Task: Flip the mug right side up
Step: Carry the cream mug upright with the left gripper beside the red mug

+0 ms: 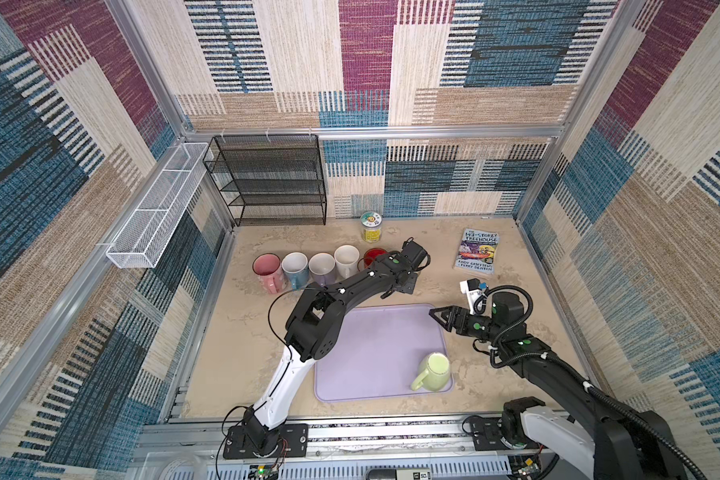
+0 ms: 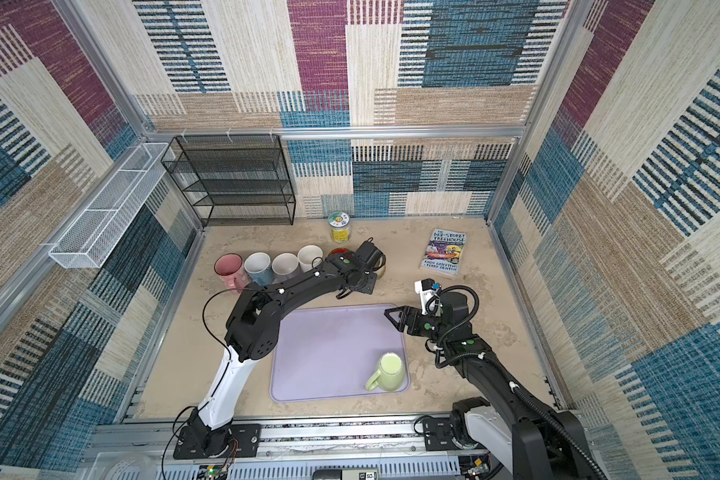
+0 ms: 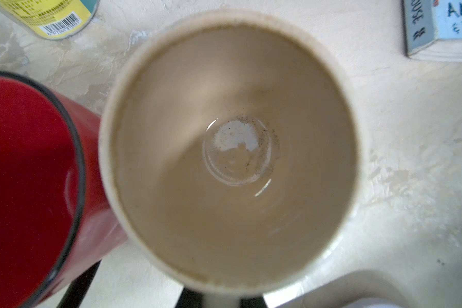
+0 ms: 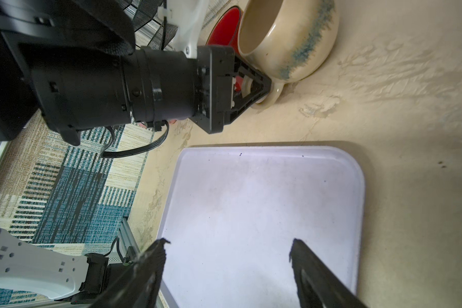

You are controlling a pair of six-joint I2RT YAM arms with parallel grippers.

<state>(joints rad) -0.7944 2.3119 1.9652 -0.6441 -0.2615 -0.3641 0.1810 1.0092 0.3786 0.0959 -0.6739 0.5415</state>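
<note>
The mug (image 3: 228,149) is cream with a blue streak (image 4: 288,37). It stands on the table with its mouth up, beside a red mug (image 3: 30,173). The arm hides most of it in both top views. My left gripper (image 3: 222,301) is shut on its handle (image 4: 274,92), seen from the side in the right wrist view; its fingers (image 4: 252,88) pinch the loop. My right gripper (image 1: 435,313) (image 4: 228,248) hangs open over the far right part of the lilac tray (image 1: 371,353), with nothing between its fingers.
A green mug (image 1: 433,370) sits at the tray's near right corner. Pink (image 1: 267,268), blue (image 1: 295,268), lilac (image 1: 321,268) and white (image 1: 346,257) mugs line up left of the red one. A jar (image 1: 371,226), book (image 1: 476,251) and black mesh rack (image 1: 267,178) stand behind.
</note>
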